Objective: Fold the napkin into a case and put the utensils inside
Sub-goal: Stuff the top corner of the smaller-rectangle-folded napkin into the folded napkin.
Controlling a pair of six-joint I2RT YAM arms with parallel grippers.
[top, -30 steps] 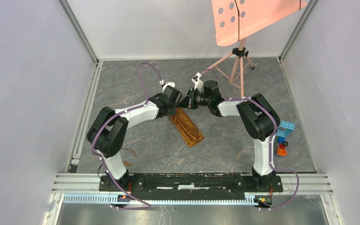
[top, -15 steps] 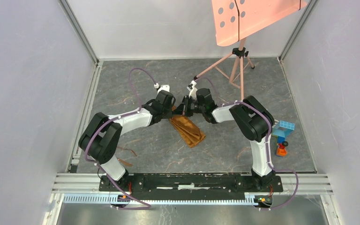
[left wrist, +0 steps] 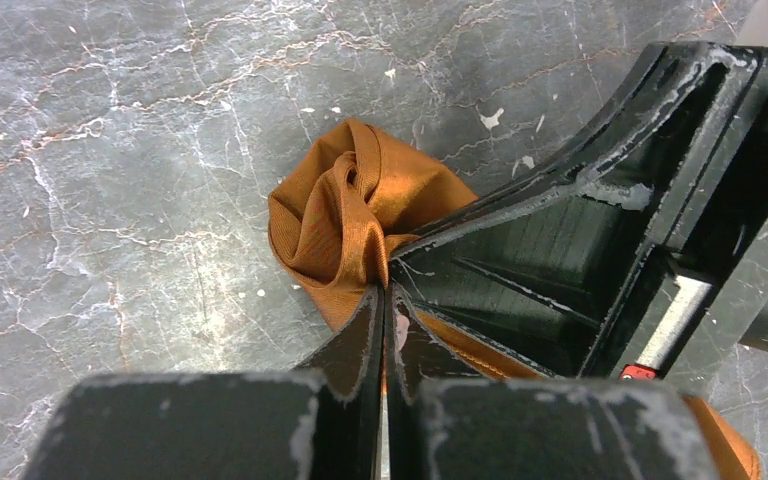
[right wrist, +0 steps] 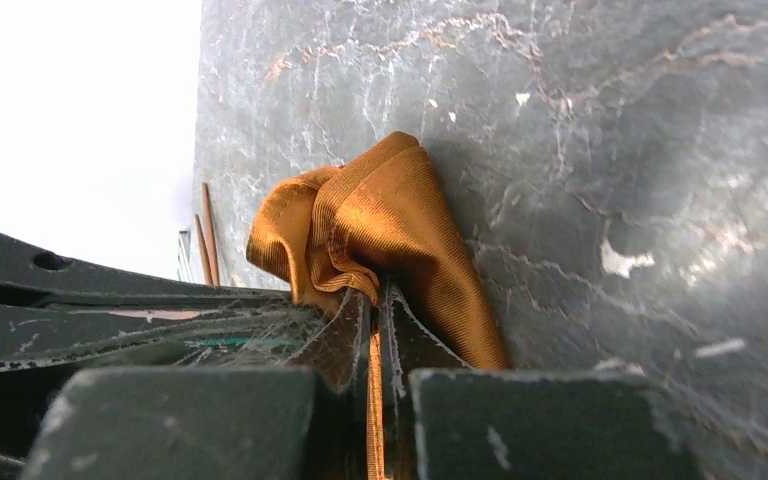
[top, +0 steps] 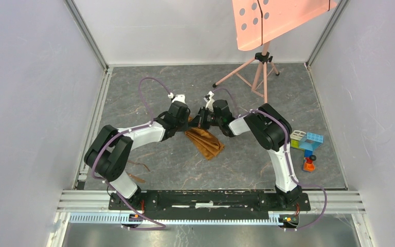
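Top external view shows the orange-brown satin napkin (top: 207,141) lying folded mid-table, its far end hidden under the arms. Wrist views add that the left gripper (left wrist: 382,296) and right gripper (right wrist: 372,300) each pinch bunched cloth, fingers closed. A second ago the strip was narrower, the arms further right. Grey marbled table (top: 123,98), white walls (top: 31,103).

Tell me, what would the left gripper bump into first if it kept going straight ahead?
The napkin. The left gripper is shut on it, with the bunched cloth right ahead of its tips. Beyond that looks like bare table, though depth is unclear.
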